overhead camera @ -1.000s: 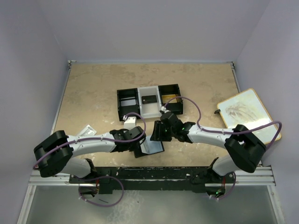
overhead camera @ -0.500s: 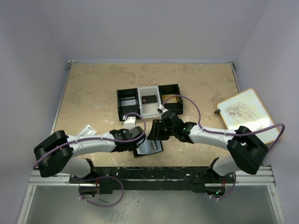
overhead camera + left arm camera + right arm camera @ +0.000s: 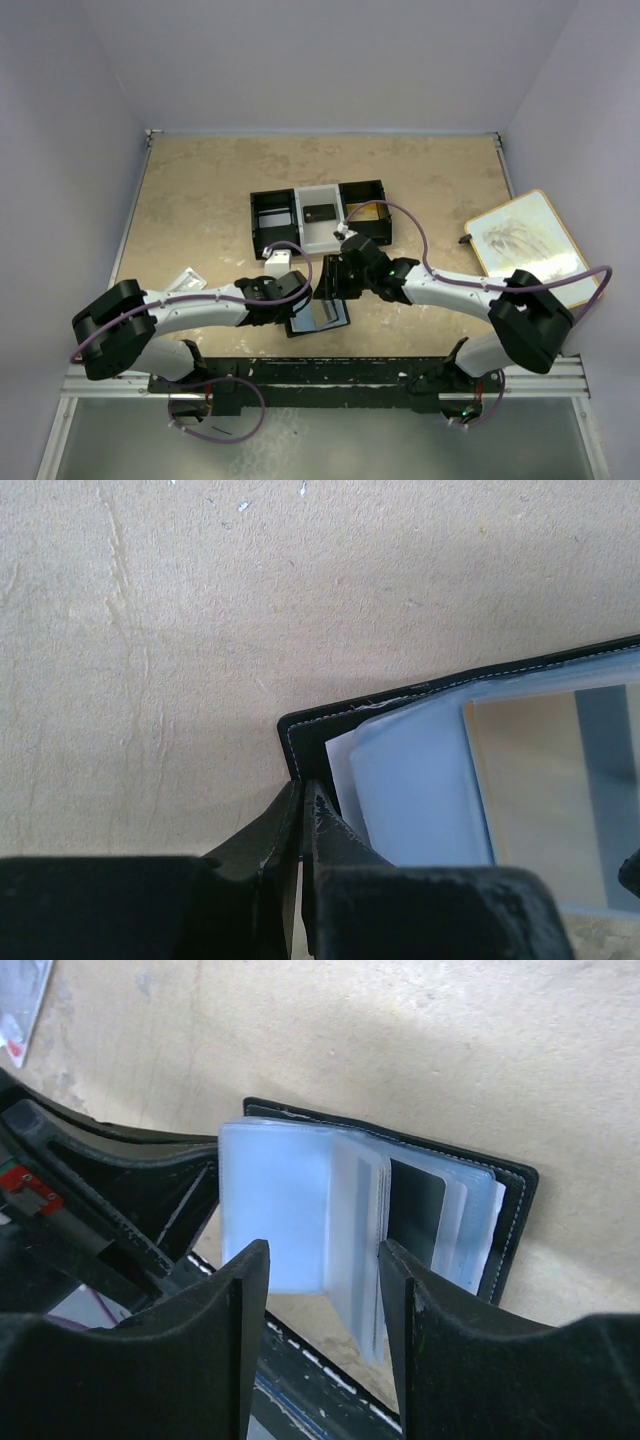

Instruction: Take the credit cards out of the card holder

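Note:
The card holder (image 3: 322,316) lies open near the table's front edge, a black wallet with pale-blue clear sleeves (image 3: 290,1205). My left gripper (image 3: 296,306) is shut on the corner of its black cover (image 3: 292,735), pinning it. A gold-tan credit card (image 3: 525,790) with a dark stripe sits in a sleeve. A dark card (image 3: 415,1210) sits in another sleeve. My right gripper (image 3: 336,281) is open over the wallet, its fingers (image 3: 205,1350) straddling the raised sleeves without closing on them. In the left wrist view the left gripper (image 3: 302,785) has no gap between its tips.
A black-and-white three-compartment tray (image 3: 275,232) stands behind the wallet, with a dark card (image 3: 320,212) in its middle part and a gold one (image 3: 362,211) in its right part. A white packet (image 3: 187,280) lies at the left. A pale board (image 3: 525,245) lies at the right.
My right gripper has moved left and down over the wallet, and the sleeves now stand up between its fingers. The left gripper has kept its hold.

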